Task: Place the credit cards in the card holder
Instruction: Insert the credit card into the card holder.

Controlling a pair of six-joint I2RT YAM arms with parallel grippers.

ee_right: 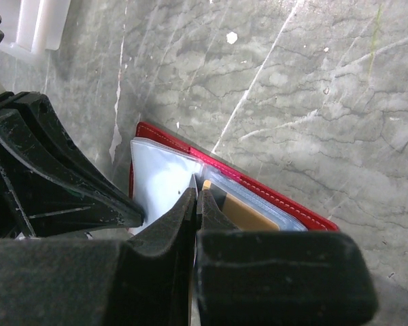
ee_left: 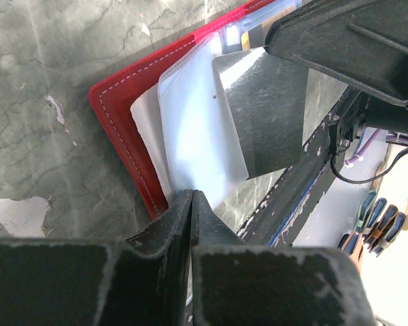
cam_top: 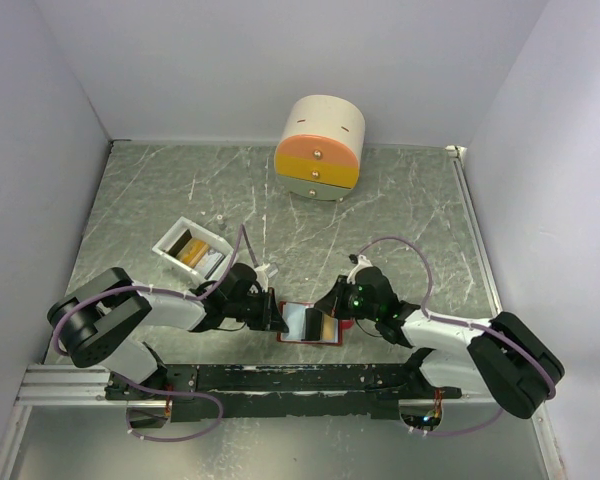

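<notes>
The left claw (ee_left: pixel 192 198) pinches a sleeve corner of the card holder (ee_left: pixel 122 136), which lies open on the counter (ee_left: pixel 41 102); the right claw (ee_right: pixel 196 193) is clenched shut over it. The sleeves look slick and floppy; the red cover seems the stiffer place to grip.

Holder (ee_left: pixel 119 129): red leather-look cover, matt, stitched edge. Sleeves (ee_left: pixel 197 122): clear plastic, glossy. Worktop (cam_top: pixel 410 210): grey marbled, scuffed, chipped. Left hand (ee_left: pixel 192 197), right hand (ee_right: pixel 196 190): matt black plastic.

Soft even light, faint shadows, blurry wrist-view foregrounds.
</notes>
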